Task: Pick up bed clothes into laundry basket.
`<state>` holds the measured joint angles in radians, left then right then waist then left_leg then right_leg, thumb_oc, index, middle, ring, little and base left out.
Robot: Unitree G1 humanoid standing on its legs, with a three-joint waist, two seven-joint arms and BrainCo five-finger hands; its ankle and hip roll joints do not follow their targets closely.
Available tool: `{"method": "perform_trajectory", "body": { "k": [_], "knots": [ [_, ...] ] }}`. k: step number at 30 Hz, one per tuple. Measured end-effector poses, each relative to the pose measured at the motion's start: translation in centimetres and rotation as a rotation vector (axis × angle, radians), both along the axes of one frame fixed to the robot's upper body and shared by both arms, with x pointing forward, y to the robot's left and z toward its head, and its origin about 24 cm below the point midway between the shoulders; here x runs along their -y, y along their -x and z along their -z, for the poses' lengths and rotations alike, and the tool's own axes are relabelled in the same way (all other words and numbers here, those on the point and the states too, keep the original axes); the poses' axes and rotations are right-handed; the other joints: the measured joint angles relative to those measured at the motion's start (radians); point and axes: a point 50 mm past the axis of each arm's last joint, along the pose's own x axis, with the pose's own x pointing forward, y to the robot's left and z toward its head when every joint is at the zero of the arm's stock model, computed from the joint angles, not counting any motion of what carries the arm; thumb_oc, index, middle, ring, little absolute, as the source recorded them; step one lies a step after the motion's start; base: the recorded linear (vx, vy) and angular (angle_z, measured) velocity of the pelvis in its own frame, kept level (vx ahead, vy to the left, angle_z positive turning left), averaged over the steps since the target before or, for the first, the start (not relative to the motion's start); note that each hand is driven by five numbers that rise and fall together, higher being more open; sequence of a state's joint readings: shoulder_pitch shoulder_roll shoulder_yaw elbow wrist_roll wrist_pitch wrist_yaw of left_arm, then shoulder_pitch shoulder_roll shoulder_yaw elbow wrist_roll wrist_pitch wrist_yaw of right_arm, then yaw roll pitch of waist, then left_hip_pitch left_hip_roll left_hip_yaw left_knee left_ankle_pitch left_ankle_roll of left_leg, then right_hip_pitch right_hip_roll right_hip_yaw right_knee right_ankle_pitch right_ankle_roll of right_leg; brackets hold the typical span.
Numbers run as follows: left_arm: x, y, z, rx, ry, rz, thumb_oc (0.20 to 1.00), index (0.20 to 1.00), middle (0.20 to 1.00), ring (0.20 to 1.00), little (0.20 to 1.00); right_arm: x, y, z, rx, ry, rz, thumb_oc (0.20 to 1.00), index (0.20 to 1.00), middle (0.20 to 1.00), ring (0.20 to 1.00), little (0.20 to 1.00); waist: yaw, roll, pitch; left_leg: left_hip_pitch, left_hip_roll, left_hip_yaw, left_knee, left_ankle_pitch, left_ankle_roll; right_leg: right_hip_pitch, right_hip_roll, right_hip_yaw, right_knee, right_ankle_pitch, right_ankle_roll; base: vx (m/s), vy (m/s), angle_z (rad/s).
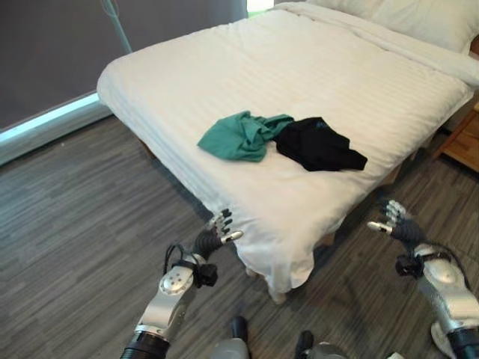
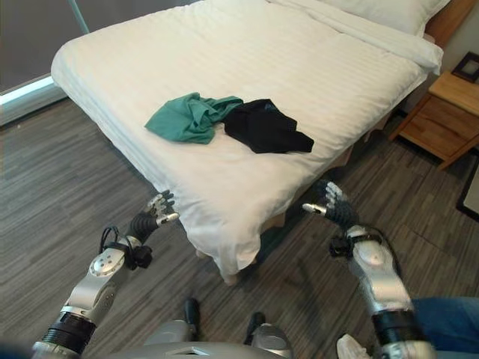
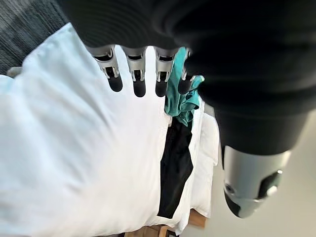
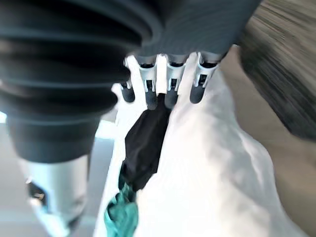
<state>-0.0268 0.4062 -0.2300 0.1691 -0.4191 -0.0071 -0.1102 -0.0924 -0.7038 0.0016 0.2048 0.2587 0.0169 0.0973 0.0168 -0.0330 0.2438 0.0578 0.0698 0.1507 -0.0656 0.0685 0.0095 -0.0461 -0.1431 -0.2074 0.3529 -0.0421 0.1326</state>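
A crumpled green garment [image 1: 241, 135] lies on the white bed [image 1: 314, 75] near its front corner. Touching its right side is a black garment [image 1: 320, 144], also bunched up. Both show past the fingers in the wrist views, green garment [image 3: 183, 101] and black garment [image 4: 145, 143]. My left hand [image 1: 213, 235] hovers open beside the bed's near corner, left of the hanging sheet. My right hand [image 1: 397, 223] is open too, low on the bed's right side over the floor. Neither hand touches the clothes.
A wooden nightstand [image 2: 441, 120] stands right of the bed. Pillows [image 1: 408, 19] lie at the bed's far end. A grey curtain [image 1: 60, 52] with a bright strip at its base runs along the left. Dark wood floor [image 1: 75, 239] surrounds the bed. A person's blue-clad leg [image 2: 445, 318] shows at the lower right.
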Motion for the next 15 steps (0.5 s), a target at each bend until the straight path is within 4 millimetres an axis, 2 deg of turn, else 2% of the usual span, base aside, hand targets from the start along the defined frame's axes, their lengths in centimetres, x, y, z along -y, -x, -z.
{"method": "perform_trajectory", "body": {
  "k": [1,2,4,5,6,7,8,9,11,12,13,15],
  "knots": [
    [-0.1,0.0,0.0,-0.003,-0.018,0.026,1.0,1.0,1.0,1.0,1.0,1.2,-0.4,-0.9,-0.013,0.088,0.01,1.0,1.0,1.0,1.0,1.0,-0.016,-0.006,0.001,-0.005,-0.01,-0.031,-0.004,0.002,0.008,-0.006,-0.005,0.072,-0.003,-0.029,0.004,0.18,-0.109,0.66],
    [0.0,0.0,-0.1,-0.002,-0.028,0.041,1.0,1.0,1.0,1.0,1.0,2.0,-0.6,-1.5,-0.014,0.134,0.021,1.0,1.0,1.0,1.0,1.0,-0.013,-0.009,0.006,-0.006,-0.012,-0.04,-0.007,0.003,0.008,-0.009,-0.018,0.101,-0.027,-0.032,0.004,0.19,-0.134,0.54],
    [-0.5,0.0,-0.3,0.0,-0.051,0.055,1.0,1.0,1.0,1.0,1.0,3.7,-1.8,-3.8,0.016,0.211,0.069,1.0,1.0,1.0,1.0,1.0,-0.009,-0.031,0.004,-0.037,-0.02,-0.052,-0.008,0.009,0.017,-0.016,-0.037,0.122,-0.163,-0.028,0.01,0.14,-0.099,0.27],
    [-0.8,-0.1,-0.5,0.001,-0.064,0.056,1.0,1.0,1.0,1.0,1.0,4.7,-2.6,-5.4,0.042,0.248,0.1,1.0,1.0,1.0,1.0,1.0,-0.011,-0.048,0.005,-0.065,-0.022,-0.078,0.001,0.015,0.018,-0.003,-0.035,0.16,-0.287,-0.026,0.01,0.14,-0.123,0.47],
    [-0.8,0.0,-0.4,-0.001,-0.067,0.059,1.0,1.0,1.0,1.0,1.0,5.2,-2.7,-5.8,0.035,0.285,0.109,1.0,1.0,1.0,1.0,1.0,-0.012,-0.051,0.007,-0.072,-0.024,-0.093,0.0,0.028,0.018,0.022,-0.029,0.184,-0.346,-0.017,0.012,0.18,-0.202,0.82],
    [-0.9,0.1,-0.4,-0.004,-0.076,0.067,1.0,1.0,1.0,1.0,1.0,6.6,-3.0,-6.2,-0.031,0.392,0.13,1.0,1.0,1.0,1.0,1.0,-0.007,-0.074,0.007,-0.07,-0.049,-0.128,-0.006,0.036,0.01,0.086,-0.041,0.208,-0.424,-0.003,0.017,0.11,-0.181,0.71],
    [-0.9,0.2,-0.3,-0.009,-0.074,0.068,1.0,1.0,1.0,1.0,1.0,7.4,-3.2,-6.7,-0.067,0.451,0.148,1.0,1.0,1.0,1.0,1.0,-0.011,-0.076,0.007,-0.062,-0.053,-0.132,-0.012,0.045,-0.001,0.092,-0.045,0.202,-0.444,0.038,0.03,0.08,-0.171,0.6],
    [-0.9,1.0,0.1,-0.025,-0.058,0.063,1.0,1.0,1.0,1.0,1.0,8.1,-4.3,-8.1,-0.078,0.513,0.186,1.0,1.0,1.0,1.0,1.0,0.004,-0.063,0.005,-0.057,-0.042,-0.135,-0.034,0.045,-0.002,0.093,-0.04,0.167,-0.443,0.074,0.035,0.04,-0.136,0.24],
    [-0.2,2.1,0.6,-0.057,0.007,0.085,1.0,1.0,1.0,1.0,1.0,9.0,-6.2,-10.5,-0.11,0.614,0.247,1.0,1.0,1.0,1.0,1.0,0.014,-0.038,0.008,-0.072,-0.004,-0.143,-0.034,0.048,-0.017,0.101,-0.011,0.127,-0.458,0.089,0.025,-0.01,-0.13,0.25],
    [0.2,2.2,0.7,-0.062,0.023,0.101,1.0,1.0,1.0,1.0,1.0,9.3,-6.5,-11.2,-0.115,0.631,0.277,1.0,1.0,1.0,1.0,1.0,0.016,-0.029,0.004,-0.076,0.003,-0.153,-0.033,0.048,-0.019,0.098,-0.006,0.111,-0.458,0.095,0.017,-0.05,-0.112,0.42],
    [0.9,2.3,0.6,-0.059,0.034,0.136,1.0,1.0,1.0,1.0,1.0,9.7,-6.9,-12.6,-0.1,0.662,0.327,1.0,1.0,1.0,1.0,1.0,0.019,-0.025,0.004,-0.09,0.015,-0.168,-0.028,0.048,-0.046,0.085,0.004,0.089,-0.458,0.106,0.002,-0.05,-0.093,0.39],
    [1.8,2.5,0.5,-0.055,0.043,0.171,1.0,1.0,1.0,1.0,1.0,9.4,-8.0,-15.0,-0.058,0.673,0.378,1.0,1.0,1.0,1.0,1.0,0.031,-0.013,0.003,-0.129,0.035,-0.171,-0.027,0.057,-0.062,0.053,0.028,0.07,-0.458,0.12,-0.015,-0.06,-0.095,0.16]
  ]
}}
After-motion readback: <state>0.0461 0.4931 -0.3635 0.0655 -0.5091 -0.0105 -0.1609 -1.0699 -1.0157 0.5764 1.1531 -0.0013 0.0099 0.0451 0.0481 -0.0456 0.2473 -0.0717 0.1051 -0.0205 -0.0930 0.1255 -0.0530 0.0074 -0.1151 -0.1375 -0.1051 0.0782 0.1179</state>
